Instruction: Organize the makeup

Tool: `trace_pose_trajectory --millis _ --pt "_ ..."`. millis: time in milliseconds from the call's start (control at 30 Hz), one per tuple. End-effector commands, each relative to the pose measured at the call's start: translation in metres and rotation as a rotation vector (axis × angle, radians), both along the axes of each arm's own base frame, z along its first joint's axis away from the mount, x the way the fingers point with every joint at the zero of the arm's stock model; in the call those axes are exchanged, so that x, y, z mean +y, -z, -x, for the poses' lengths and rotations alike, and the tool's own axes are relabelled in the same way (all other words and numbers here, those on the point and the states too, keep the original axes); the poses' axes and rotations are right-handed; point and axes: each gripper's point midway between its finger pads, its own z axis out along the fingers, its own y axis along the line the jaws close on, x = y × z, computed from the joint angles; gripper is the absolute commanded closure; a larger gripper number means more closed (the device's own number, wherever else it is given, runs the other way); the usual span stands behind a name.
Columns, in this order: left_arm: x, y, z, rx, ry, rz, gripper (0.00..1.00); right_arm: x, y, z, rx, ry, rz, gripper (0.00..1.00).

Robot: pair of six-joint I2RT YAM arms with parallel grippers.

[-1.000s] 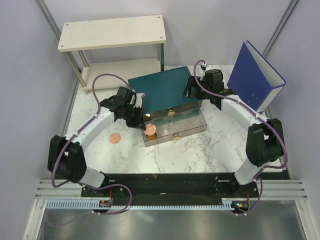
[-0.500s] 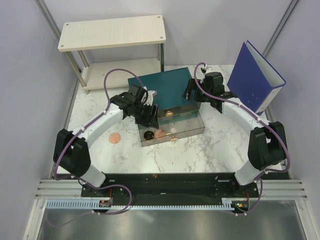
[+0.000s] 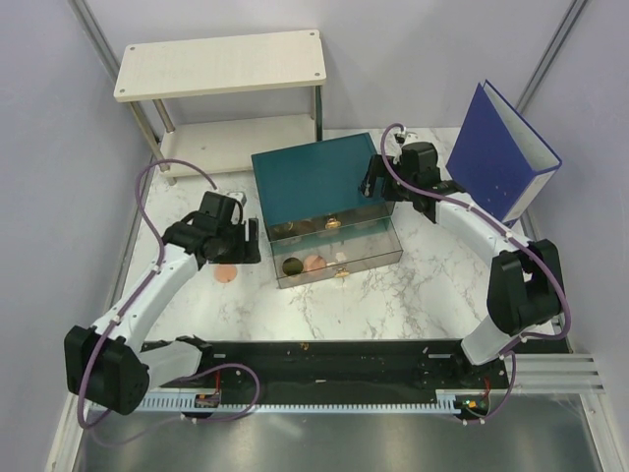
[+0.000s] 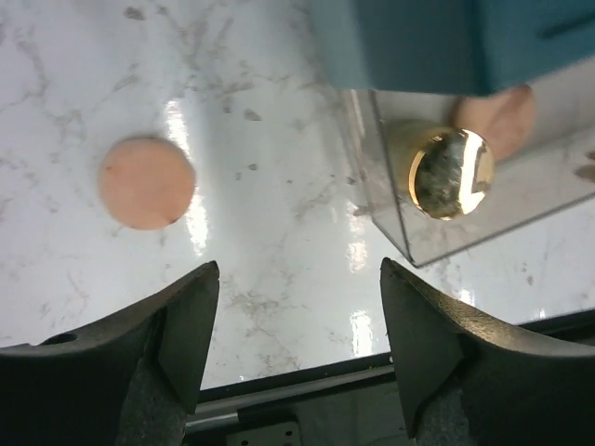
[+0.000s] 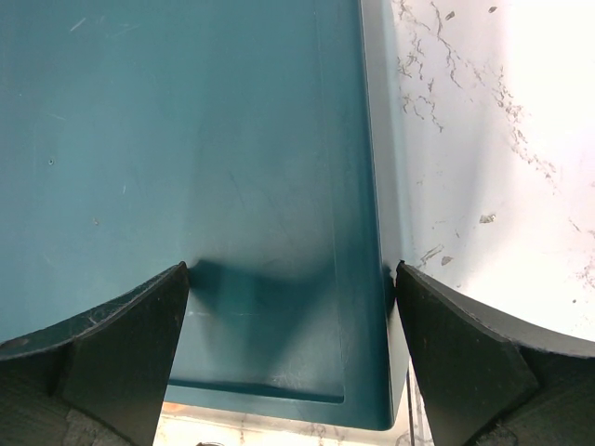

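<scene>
Plainly empty, the left jaws stand open above the surface (image 4: 279,242), with one pink disc (image 4: 147,183) lying on it just beyond them. Nearby, the pot (image 4: 449,173) and second disc (image 4: 497,116) sit in the open drawer (image 3: 373,258). The right jaws gape wide over the box (image 5: 186,186), holding nothing.

peach disc (image 4: 507,113) partly behind gold pot (image 4: 448,172)

Glossy marble table (image 4: 279,204), shiny gold pot (image 4: 451,173)

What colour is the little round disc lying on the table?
The disc is peach-pink, clearest in the left wrist view.
</scene>
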Motion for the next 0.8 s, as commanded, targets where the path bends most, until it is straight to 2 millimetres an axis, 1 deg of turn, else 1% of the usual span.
trace_pose_trajectory --millis 0,33,67,100,133,167,300,333,367,433,533,567,633,667,767 --pt "0.043 0.018 -0.011 0.089 -0.218 -0.079 0.22 -0.003 -0.014 0.001 -0.013 0.014 0.015 0.02" --pt "0.046 0.024 -0.012 0.129 -0.233 -0.064 0.21 -0.007 -0.015 -0.001 -0.017 0.025 0.017 0.02" --pt "0.059 0.031 -0.013 0.163 -0.279 -0.067 0.20 -0.012 -0.020 -0.005 -0.030 0.040 0.018 0.02" --pt "0.064 0.036 -0.013 0.193 -0.296 -0.069 0.20 -0.015 -0.022 -0.007 -0.039 0.046 0.028 0.02" --pt "0.068 0.046 -0.013 0.236 -0.307 -0.076 0.20 -0.020 -0.028 -0.009 -0.053 0.057 0.031 0.02" --pt "0.076 0.050 -0.014 0.251 -0.323 -0.078 0.19 -0.023 -0.032 -0.012 -0.067 0.069 0.037 0.02" --pt "0.090 0.069 -0.015 0.325 -0.355 -0.087 0.19 -0.036 -0.042 -0.016 -0.093 0.094 0.048 0.02" --pt "0.087 0.075 -0.016 0.353 -0.341 -0.060 0.19 -0.039 -0.045 -0.016 -0.101 0.099 0.048 0.02" --pt "0.090 0.078 -0.016 0.365 -0.347 -0.053 0.18 -0.041 -0.045 -0.015 -0.101 0.104 0.050 0.02" --pt "0.087 0.082 -0.020 0.374 -0.328 -0.035 0.19 -0.044 -0.048 -0.014 -0.109 0.114 0.052 0.02" --pt "0.083 0.091 -0.026 0.395 -0.312 -0.015 0.20 -0.048 -0.045 -0.013 -0.102 0.122 0.054 0.02" --pt "0.082 0.097 -0.025 0.417 -0.309 -0.014 0.23 -0.048 -0.044 -0.013 -0.100 0.124 0.054 0.02" --pt "0.084 0.102 -0.027 0.424 -0.313 -0.027 0.26 -0.049 -0.043 -0.012 -0.099 0.126 0.055 0.02" --pt "0.085 0.107 -0.029 0.431 -0.315 -0.032 0.29 -0.048 -0.043 -0.012 -0.097 0.125 0.053 0.02" --pt "0.088 0.114 -0.030 0.442 -0.318 -0.052 0.35 -0.049 -0.043 -0.012 -0.095 0.129 0.050 0.02"
